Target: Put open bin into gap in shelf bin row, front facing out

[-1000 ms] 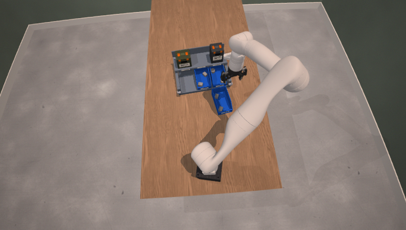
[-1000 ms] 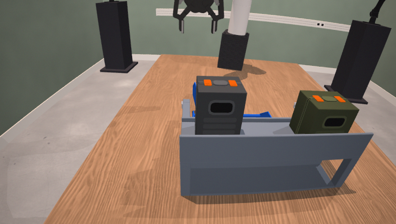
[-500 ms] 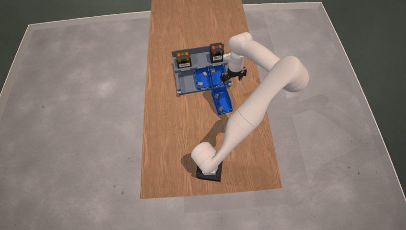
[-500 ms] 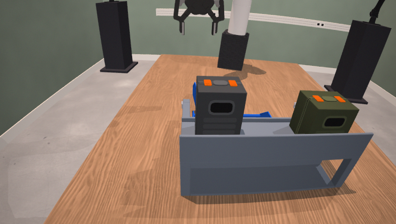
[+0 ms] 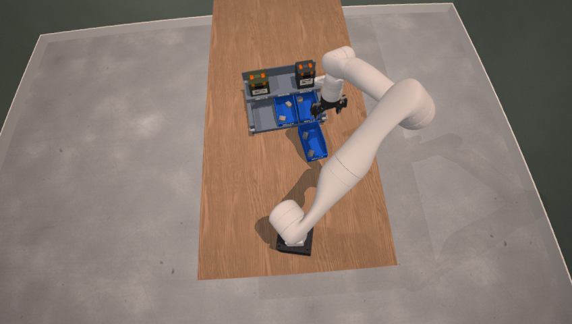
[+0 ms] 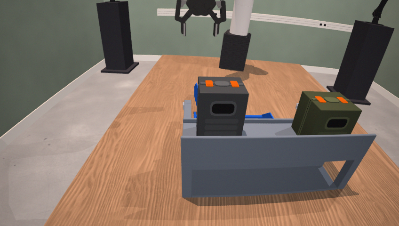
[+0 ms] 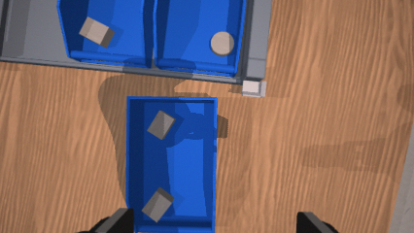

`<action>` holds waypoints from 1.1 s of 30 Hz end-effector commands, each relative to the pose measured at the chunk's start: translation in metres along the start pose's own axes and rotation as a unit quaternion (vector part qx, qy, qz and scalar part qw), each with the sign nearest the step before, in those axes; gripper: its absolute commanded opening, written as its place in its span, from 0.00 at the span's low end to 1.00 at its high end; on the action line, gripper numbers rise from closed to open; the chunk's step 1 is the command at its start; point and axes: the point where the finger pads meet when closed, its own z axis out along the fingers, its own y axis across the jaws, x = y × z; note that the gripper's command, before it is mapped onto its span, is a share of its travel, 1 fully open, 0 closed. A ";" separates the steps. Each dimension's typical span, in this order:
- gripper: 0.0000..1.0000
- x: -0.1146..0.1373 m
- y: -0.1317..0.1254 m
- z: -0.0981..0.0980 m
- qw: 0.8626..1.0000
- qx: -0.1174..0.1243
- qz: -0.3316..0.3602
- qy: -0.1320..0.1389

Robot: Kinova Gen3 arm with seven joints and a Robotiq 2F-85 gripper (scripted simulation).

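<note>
End effector (image 5: 327,113) (image 6: 199,36) (image 7: 216,222), released, above the open blue bin (image 5: 316,140) (image 7: 187,160), which sits on the table (image 5: 241,180) (image 6: 112,181) (image 7: 330,184) at five o'clock from the shelf (image 5: 280,82) (image 6: 251,151) (image 7: 258,39) in top view; probably light, stiff plastic, best pinched by one wall, tilted sparingly lest its blocks (image 5: 305,136) (image 7: 161,124) slide.

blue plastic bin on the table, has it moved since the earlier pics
No, in the top view the blue plastic bin keeps its place relative to the grey shelf's front lip.
</note>
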 end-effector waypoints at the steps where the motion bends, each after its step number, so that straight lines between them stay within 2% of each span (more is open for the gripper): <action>1: 1.00 0.000 0.000 -0.002 1.000 -0.001 0.000 0.001; 14: 1.00 0.000 0.000 -0.002 1.000 -0.001 0.000 0.001; 19: 1.00 0.001 0.001 0.053 1.000 -0.001 0.000 0.001; 31: 1.00 0.001 0.001 0.053 1.000 -0.001 0.000 0.001; 33: 1.00 0.001 0.001 0.071 1.000 -0.001 0.000 0.001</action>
